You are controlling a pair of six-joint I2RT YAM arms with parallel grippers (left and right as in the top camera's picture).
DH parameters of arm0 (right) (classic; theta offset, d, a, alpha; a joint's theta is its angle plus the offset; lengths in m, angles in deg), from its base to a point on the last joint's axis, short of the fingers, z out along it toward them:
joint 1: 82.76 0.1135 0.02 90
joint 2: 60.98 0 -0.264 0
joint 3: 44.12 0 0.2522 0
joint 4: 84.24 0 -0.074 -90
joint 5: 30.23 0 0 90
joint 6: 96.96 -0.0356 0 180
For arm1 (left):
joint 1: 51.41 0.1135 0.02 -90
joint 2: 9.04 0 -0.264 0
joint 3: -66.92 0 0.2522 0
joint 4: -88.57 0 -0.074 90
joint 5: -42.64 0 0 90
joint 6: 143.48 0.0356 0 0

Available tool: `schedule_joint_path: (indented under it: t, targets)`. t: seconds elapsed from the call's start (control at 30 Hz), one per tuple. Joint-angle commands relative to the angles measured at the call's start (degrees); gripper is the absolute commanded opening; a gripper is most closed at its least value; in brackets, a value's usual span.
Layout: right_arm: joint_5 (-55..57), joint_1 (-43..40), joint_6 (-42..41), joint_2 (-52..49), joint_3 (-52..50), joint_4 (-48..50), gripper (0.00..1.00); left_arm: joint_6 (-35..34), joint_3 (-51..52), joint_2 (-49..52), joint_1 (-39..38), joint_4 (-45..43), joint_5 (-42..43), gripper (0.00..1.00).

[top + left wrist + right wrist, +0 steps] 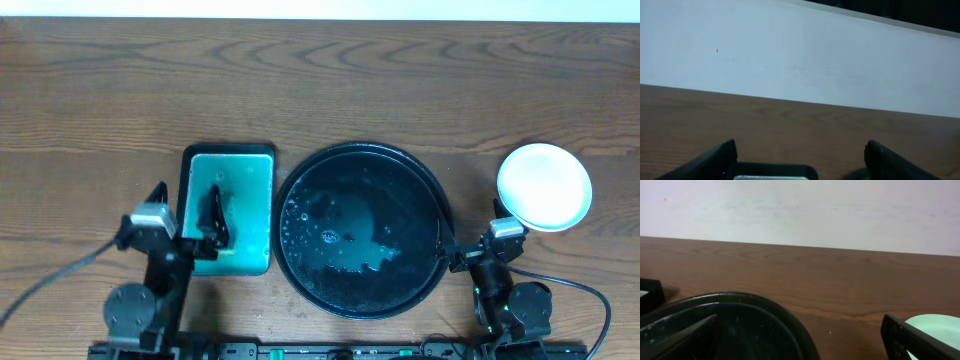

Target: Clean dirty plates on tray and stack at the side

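The round black tray (360,230) lies at the table's middle with no plate on it, only wet specks; its rim also shows in the right wrist view (765,305). A white plate (545,187) rests on the bare wood to the tray's right. I cannot tell how many plates are stacked there. Its pale mint edge shows in the right wrist view (940,327). My right gripper (475,238) (800,325) is open and empty, between the tray's rim and the plate. My left gripper (148,215) (800,150) is open and empty, above the rectangular tray's left edge.
A rectangular black-rimmed tray with a teal pad (245,175) sits left of the round tray, with a dark finger of my left gripper above the pad. Bare wood tabletop (320,90) stretches to the far edge, and a white wall (790,50) stands behind it.
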Motion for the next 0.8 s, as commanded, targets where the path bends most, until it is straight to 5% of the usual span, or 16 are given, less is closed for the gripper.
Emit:
schedule_joint_path:
  t: [0.0,0.37,0.77]
  targets:
    - [0.33,0.07,-0.57,0.35,-0.07,-0.26,0.99,1.62,4.55,-6.12,0.26,-0.63,-1.42,0.82]
    - [0.33,0.07,-0.57,0.35,-0.07,-0.26,0.99,1.2,19.34,-9.97,0.33,-1.99,-3.39,0.82]
    - [0.31,0.07,-0.57,0.35,-0.07,-0.26,0.99,1.2,19.32,-9.9,0.42,-0.57,-3.69,0.82]
